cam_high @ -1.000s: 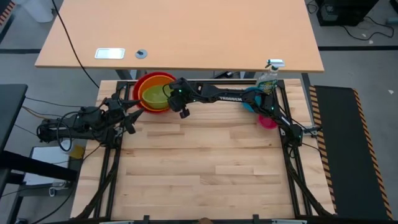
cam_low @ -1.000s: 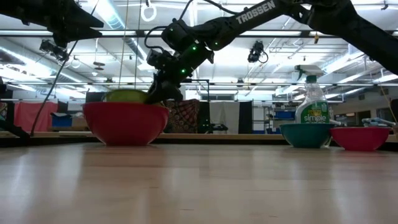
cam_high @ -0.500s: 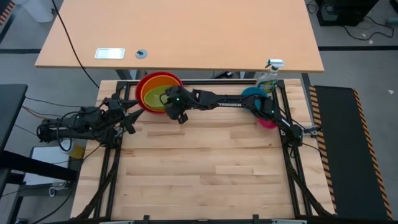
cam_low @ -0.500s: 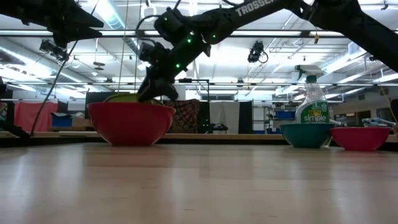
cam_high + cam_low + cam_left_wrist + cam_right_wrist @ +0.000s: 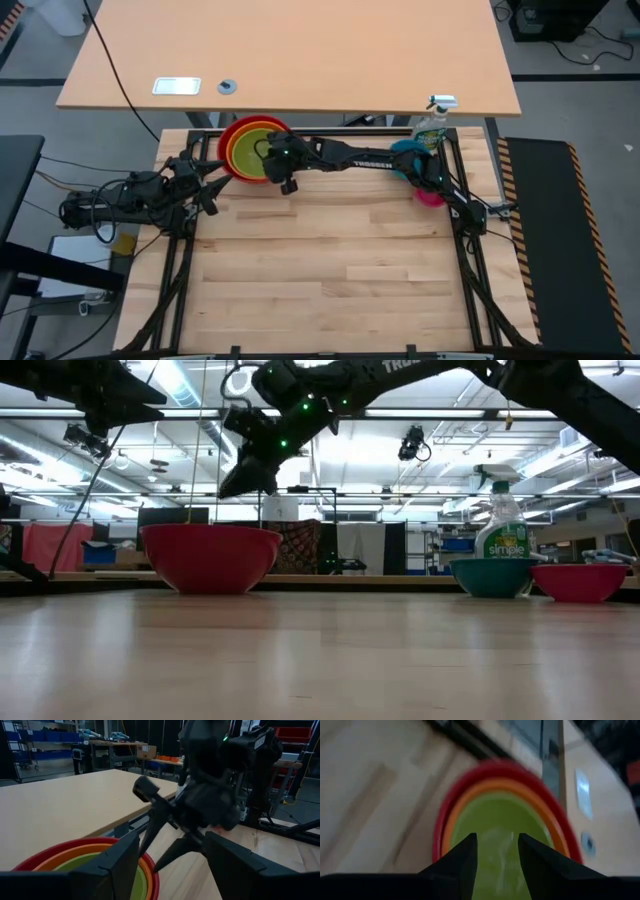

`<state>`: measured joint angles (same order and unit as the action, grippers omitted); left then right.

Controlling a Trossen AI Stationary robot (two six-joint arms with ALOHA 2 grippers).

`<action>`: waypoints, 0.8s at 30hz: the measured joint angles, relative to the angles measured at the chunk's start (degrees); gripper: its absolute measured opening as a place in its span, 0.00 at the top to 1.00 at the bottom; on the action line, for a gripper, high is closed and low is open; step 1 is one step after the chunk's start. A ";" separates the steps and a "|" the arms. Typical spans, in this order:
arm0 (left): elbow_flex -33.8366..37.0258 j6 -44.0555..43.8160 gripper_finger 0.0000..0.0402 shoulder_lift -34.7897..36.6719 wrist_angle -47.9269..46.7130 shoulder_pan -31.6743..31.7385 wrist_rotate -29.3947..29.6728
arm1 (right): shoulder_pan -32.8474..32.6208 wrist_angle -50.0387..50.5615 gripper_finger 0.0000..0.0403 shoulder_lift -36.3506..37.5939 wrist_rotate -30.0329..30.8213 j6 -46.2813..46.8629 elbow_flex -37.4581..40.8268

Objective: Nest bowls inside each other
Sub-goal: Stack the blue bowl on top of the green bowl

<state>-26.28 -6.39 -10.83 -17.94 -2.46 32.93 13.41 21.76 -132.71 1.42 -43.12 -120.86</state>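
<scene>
Three bowls stand nested at the table's far left: red [image 5: 232,135] outermost, orange [image 5: 240,140] inside it, lime green [image 5: 250,152] innermost. Only the red bowl [image 5: 210,558] shows in the low view. My right gripper [image 5: 240,482] hangs open above the stack's right rim, touching nothing, and its fingers [image 5: 461,862] frame the green bowl [image 5: 495,820] below. The blue bowl [image 5: 403,152] and the magenta bowl [image 5: 432,196] rest on the table at the far right. My left gripper [image 5: 172,865] waits open at the left edge, pointing level toward the stack.
A clear spray bottle [image 5: 432,122] stands at the far right corner behind the blue bowl [image 5: 492,575]. A larger desk [image 5: 290,55] lies beyond the table's far edge. The near half of the wooden table [image 5: 330,280] is bare.
My right gripper has risen from the green bowl's rim and drawn slightly toward the table's left, coming clear of the stack. The green bowl, which stood above the red bowl's rim in the low view, has sunk out of sight inside it.
</scene>
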 joint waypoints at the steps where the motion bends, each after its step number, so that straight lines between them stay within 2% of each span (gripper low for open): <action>1: -0.02 -0.09 0.43 0.00 0.01 0.00 0.00 | 0.23 1.00 0.63 -0.09 0.86 0.65 0.00; 6: -0.02 -1.08 0.43 0.00 -0.75 0.00 0.00 | 0.85 9.84 0.63 1.18 5.66 4.30 0.08; 11: -0.02 -1.09 0.43 0.00 -1.15 0.00 0.00 | 1.59 21.03 0.63 4.70 3.36 9.40 0.07; 16: -0.02 -0.49 0.43 0.00 -1.15 0.02 0.00 | 1.61 33.88 0.66 6.61 5.39 14.37 0.26; 20: -0.02 1.23 0.43 0.00 0.02 0.02 0.02 | 1.06 40.60 0.69 8.84 9.15 21.38 5.56; 24: -0.02 1.84 0.43 0.00 0.63 0.02 0.09 | 0.04 42.07 0.69 12.86 17.98 28.65 16.62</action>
<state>-26.30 -4.55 -10.83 -17.31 -2.44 33.02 13.46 63.83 -119.86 19.40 -14.47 -104.24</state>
